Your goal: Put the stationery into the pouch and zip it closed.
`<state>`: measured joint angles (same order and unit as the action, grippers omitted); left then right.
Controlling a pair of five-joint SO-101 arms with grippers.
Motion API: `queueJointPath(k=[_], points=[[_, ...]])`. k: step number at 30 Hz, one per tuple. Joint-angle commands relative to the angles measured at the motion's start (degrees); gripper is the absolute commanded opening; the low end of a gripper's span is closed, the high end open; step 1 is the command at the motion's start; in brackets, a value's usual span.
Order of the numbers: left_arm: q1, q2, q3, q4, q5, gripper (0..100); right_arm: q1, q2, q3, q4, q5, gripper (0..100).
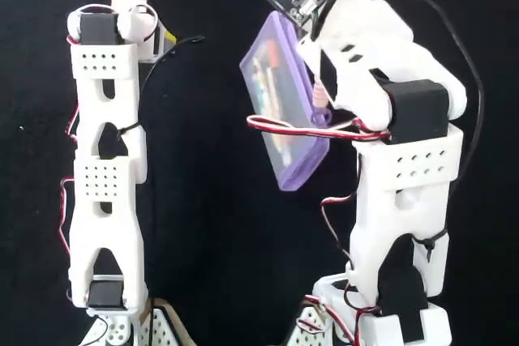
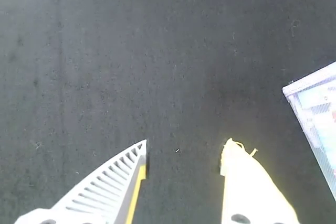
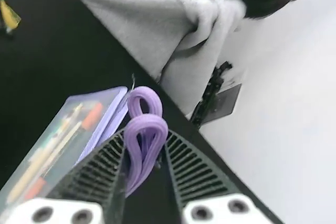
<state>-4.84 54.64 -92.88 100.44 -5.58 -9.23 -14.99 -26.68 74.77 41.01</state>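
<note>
**Right claw holds the pouch aloft; left claw part open**

High view: the right arm [image 1: 405,168] holds the purple pouch [image 1: 284,119] up off the black table [image 1: 211,224]. The pouch is tilted on edge with its clear face turned toward the left arm [image 1: 105,176]. The stationery [image 1: 274,91] shows through that face, inside the pouch. The left arm stretches toward the table's far edge, well apart from the pouch.

Left wrist view: the left gripper [image 2: 184,153] is part open above the black table, gripping nothing. A corner of the pouch [image 2: 315,114] shows off to one side.

Right wrist view: the right gripper [image 3: 146,136] is pinched on the pouch's purple loop [image 3: 143,103]. The pouch hangs just beside it, stationery [image 3: 58,140] inside. Whether the zip is closed cannot be told.
</note>
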Motion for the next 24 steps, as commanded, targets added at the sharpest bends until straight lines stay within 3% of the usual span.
queueJointPath(k=[1, 10, 17, 24], points=[[-0.31, -4.4, -2.42, 0.44, -0.44, 24, 0.44, -2.68, -3.12, -6.24, -3.87, 1.1], [-1.89, -1.05, -2.42, 0.35, -0.35, 23, 0.18, -2.51, -14.81, -10.29, -13.54, 1.1], [-2.07, 3.78, -2.42, 0.35, 1.76, 23, -4.92, -2.51, -22.64, -11.87, -13.8, 1.1], [-3.74, 3.08, -2.42, 0.35, 3.52, 23, -5.27, -2.42, -23.16, -18.55, -14.07, 1.1]])
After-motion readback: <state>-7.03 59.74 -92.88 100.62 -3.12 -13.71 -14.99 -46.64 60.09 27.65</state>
